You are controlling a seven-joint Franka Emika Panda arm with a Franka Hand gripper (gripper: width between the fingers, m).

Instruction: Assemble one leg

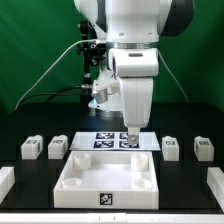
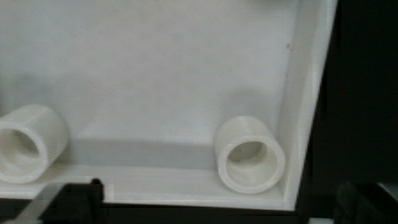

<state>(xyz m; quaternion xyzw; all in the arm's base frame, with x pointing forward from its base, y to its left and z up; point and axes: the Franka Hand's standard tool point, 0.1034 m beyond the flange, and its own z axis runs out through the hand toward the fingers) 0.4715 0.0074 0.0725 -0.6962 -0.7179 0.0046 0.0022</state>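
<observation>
Four small white legs with tags stand in a row on the black table: two at the exterior view's left (image 1: 30,148) (image 1: 57,148) and two at its right (image 1: 170,147) (image 1: 204,148). The large white square tray (image 1: 107,178) lies at the front middle. My gripper (image 1: 130,137) hangs over the tray's far edge, apart from every leg. In the wrist view my gripper (image 2: 222,206) is open and empty, with dark fingertips (image 2: 80,200) far apart. Below it lies the tray's inside (image 2: 160,70) with two round sockets (image 2: 249,152) (image 2: 27,145). No leg shows in the wrist view.
The marker board (image 1: 108,141) lies flat behind the tray, partly hidden by my gripper. White parts lie at the front left edge (image 1: 5,182) and the front right edge (image 1: 215,186). Cables hang behind the arm, before a green backdrop.
</observation>
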